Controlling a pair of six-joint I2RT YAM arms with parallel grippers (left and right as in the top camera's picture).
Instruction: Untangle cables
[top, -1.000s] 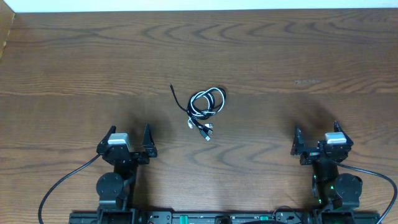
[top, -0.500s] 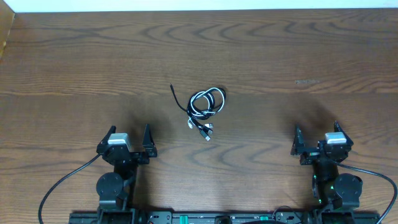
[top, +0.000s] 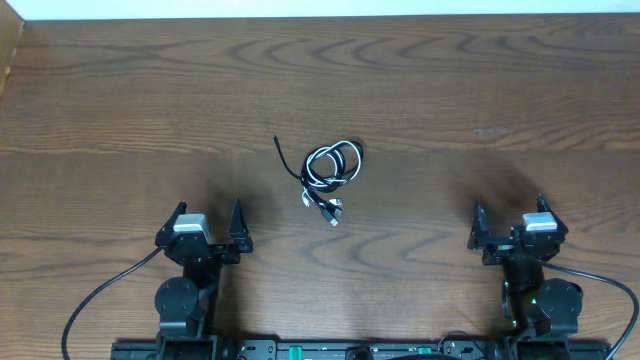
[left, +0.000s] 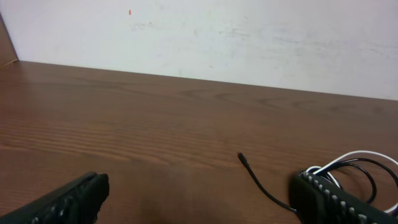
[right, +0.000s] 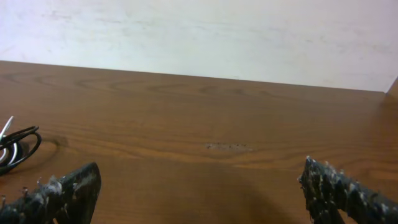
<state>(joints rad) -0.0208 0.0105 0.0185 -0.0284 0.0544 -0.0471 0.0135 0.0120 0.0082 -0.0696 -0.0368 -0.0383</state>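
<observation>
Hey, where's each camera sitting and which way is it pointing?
Overhead: above the brown wooden table, looking straight down; left claw and right claw, open, at the bottom.
Left wrist: low behind the left claw, facing the far wall; its fingers fill the bottom corners.
Right wrist: likewise behind the right claw, fingers in both corners.
Shared: all show the tangled thin black cord and thin white cord.

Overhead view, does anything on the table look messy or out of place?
Only the cables: black and white cords lie looped together in one small tangle at the centre, a loose black end straying toward the upper left. A faint scuff marks the table to the right. Nothing looks spilled or broken.
</observation>
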